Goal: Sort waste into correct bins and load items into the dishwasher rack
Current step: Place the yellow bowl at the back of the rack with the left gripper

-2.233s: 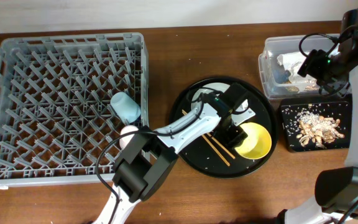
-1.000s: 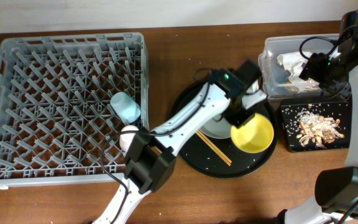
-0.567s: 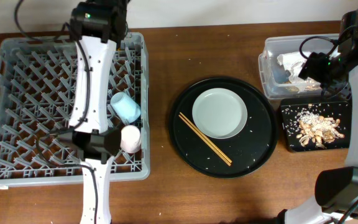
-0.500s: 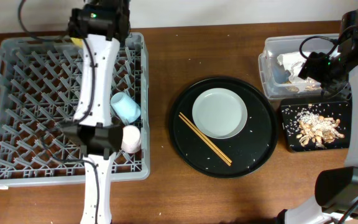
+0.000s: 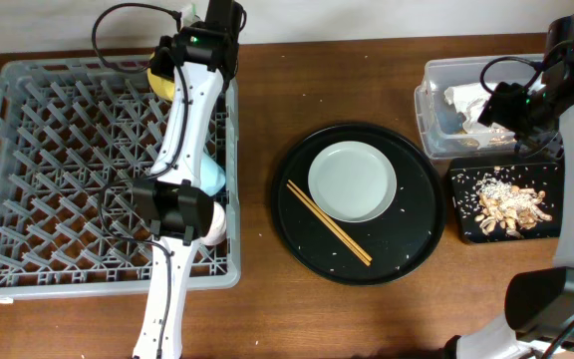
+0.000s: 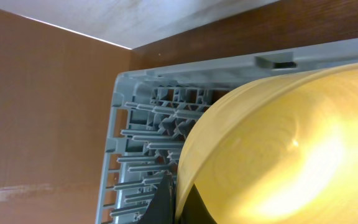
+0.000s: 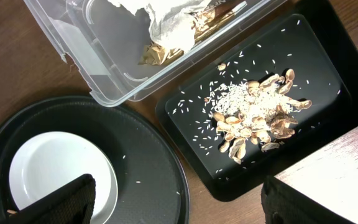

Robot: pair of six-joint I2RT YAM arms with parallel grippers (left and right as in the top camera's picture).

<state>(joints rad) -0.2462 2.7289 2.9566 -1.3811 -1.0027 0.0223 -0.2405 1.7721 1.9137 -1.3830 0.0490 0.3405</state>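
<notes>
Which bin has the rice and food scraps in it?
The shallow black tray, with rice and brown scraps piled in it. The clear tub beside it holds a crumpled white napkin instead.

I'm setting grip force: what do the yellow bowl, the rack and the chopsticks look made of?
The yellow bowl: likely plastic or melamine, smooth and semi-glossy, with a soft glare. The dishwasher rack: moulded grey plastic, matte, with thin lattice pegs. The chopsticks: apparently wood or bamboo, pale tan and matte.

Yellow bowl (image 5: 159, 82) tilted on edge over far side of grey dishwasher rack (image 5: 58, 179).
</notes>
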